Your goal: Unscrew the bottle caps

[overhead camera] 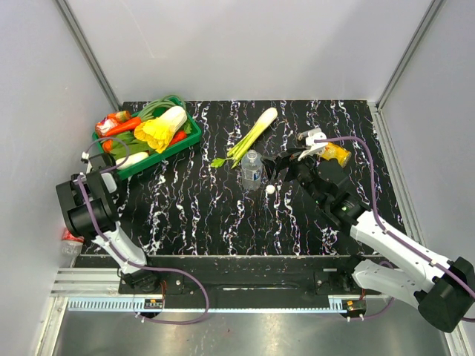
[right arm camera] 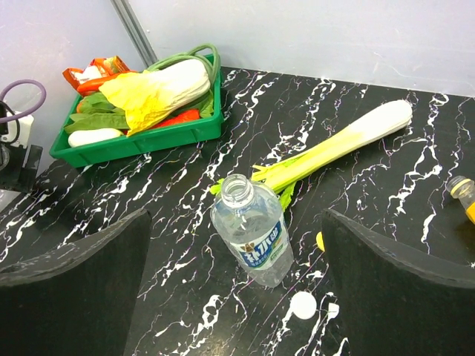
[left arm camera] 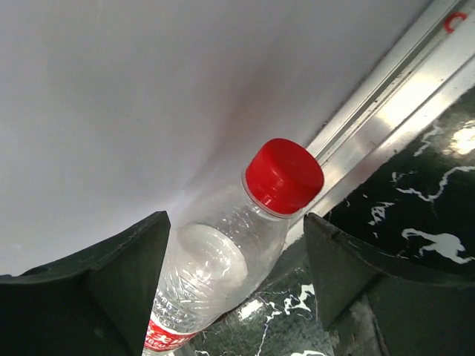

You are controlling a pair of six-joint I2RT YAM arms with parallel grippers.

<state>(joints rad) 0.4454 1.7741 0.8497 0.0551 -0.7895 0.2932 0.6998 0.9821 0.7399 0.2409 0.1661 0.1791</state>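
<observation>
The right end effector (right arm camera: pixel 235 216) is held released, fingers spread wide, just right of the blue-label bottle (overhead camera: pixel 251 169). This bottle is stood upright mid-desk (overhead camera: pixel 185 215), uncapped, and a white cap (right arm camera: pixel 302 305) is seen lying beside it. The left end effector (left arm camera: pixel 236 222) is spread open around the red-capped bottle (left arm camera: pixel 215 259), which is laid against the wall (left arm camera: pixel 148 89) with its cap on. Contact cannot be told. The orange juice bottle (overhead camera: pixel 335 153) is laid at the right.
</observation>
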